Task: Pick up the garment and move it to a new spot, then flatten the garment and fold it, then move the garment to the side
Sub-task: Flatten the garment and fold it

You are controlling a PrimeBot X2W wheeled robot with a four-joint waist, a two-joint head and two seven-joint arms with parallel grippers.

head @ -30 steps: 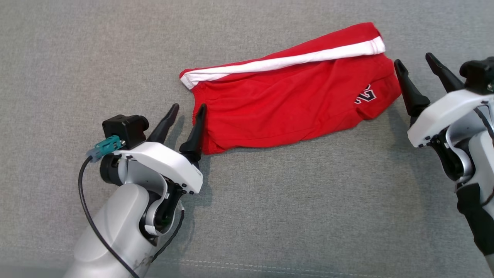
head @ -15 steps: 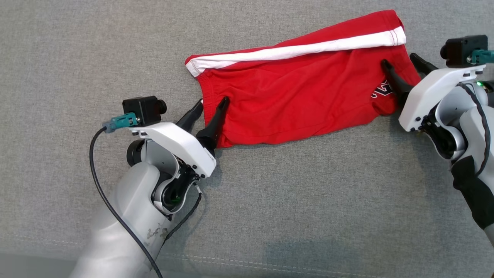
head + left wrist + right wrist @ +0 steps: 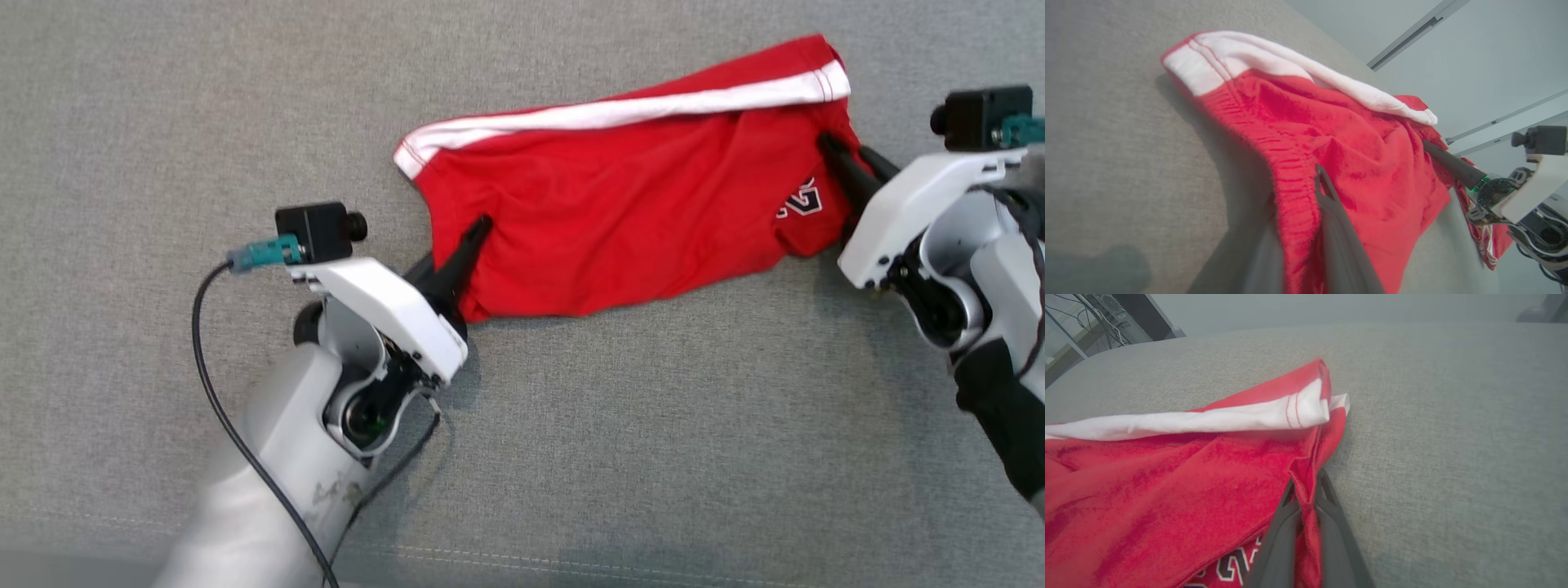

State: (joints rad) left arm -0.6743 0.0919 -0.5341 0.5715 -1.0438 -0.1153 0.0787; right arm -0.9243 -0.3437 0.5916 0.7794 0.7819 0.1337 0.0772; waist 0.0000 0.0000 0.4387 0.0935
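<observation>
The red shorts (image 3: 620, 220) are lying folded on the grey surface (image 3: 204, 98), upper centre of the head view. The left gripper (image 3: 464, 249) is pinching their lower-left edge, and the right gripper (image 3: 845, 159) is pinching their right end. Lifting seems to be only beginning; the shorts are already flattened and folded in half, and setting aside is waiting.

My left end effector (image 3: 1303, 196) pinches the red garment (image 3: 1372, 163) at its gathered hem; the right end effector (image 3: 1432, 148) touches its far end.

Left forearm (image 3: 261, 457): pale grey, scuffed.
Wrist covers (image 3: 384, 302): white, dark screws.
Left pincer (image 3: 468, 238), right pincer (image 3: 842, 151): long dark tapered fingers (image 3: 461, 253).
Wrist camera (image 3: 314, 231): black block, teal plug (image 3: 263, 251), black cable (image 3: 211, 384).
Right arm (image 3: 1008, 269): black sleeve (image 3: 1000, 416).
</observation>
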